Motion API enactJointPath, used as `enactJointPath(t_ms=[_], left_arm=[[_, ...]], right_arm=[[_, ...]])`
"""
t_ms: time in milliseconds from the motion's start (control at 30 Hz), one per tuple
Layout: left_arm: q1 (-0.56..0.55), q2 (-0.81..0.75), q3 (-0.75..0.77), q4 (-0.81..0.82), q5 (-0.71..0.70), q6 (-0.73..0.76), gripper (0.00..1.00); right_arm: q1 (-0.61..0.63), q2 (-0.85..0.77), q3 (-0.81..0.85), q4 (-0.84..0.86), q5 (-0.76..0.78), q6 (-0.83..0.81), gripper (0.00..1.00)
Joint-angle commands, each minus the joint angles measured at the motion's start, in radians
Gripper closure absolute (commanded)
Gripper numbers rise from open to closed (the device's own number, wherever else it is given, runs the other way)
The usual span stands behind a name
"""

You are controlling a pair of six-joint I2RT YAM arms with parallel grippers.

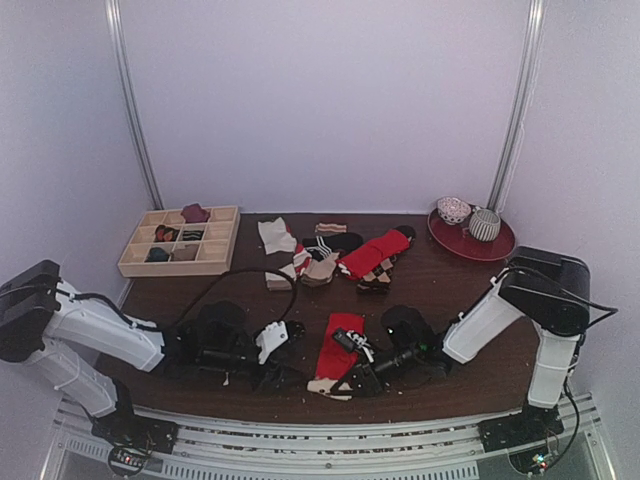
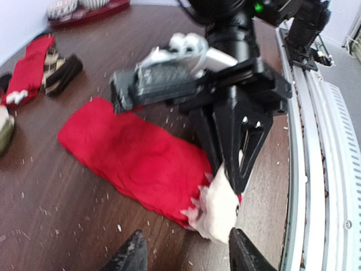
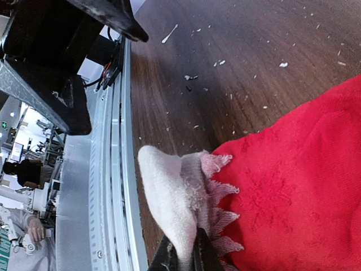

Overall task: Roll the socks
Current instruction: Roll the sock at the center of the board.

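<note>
Red sock lies flat at the table's front centre, cream end toward the near edge. Right gripper: fingers pressed together on that cream end, pinching it and lifting it slightly off the wood. Left gripper: fingers spread, holding nothing, just beside the cream end. Wooden divided tray, back left: several compartments hold small dark-red and dark bundles, possibly rolled socks, though the view is too coarse to confirm. Red plate, back right: carries a patterned bowl and a striped cup, side by side.
</note>
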Motion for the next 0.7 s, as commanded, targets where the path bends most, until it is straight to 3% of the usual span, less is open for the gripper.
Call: enactJointPath(t_ms=[0,100,300,667], left_arm=[[-0.001,0.088,0.024,0.255,0.095,0.125,0.51],[-0.003,0.195,0.060,0.278,0.183,0.118,0.51],[-0.016,0.239,0.062,0.305,0.299,0.073,0.51],[-0.016,0.327,0.061,0.242,0.268,0.016,0.51]], right_arm=[[0.002,0.094,-0.054,-0.223,-0.039,0.094,0.95],[-0.001,0.093,-0.054,-0.234,-0.021,0.095,0.95],[-0.015,0.099,-0.070,-0.227,-0.001,0.101,0.95],[-0.028,0.107,-0.087,-0.196,0.005,0.103,0.95]])
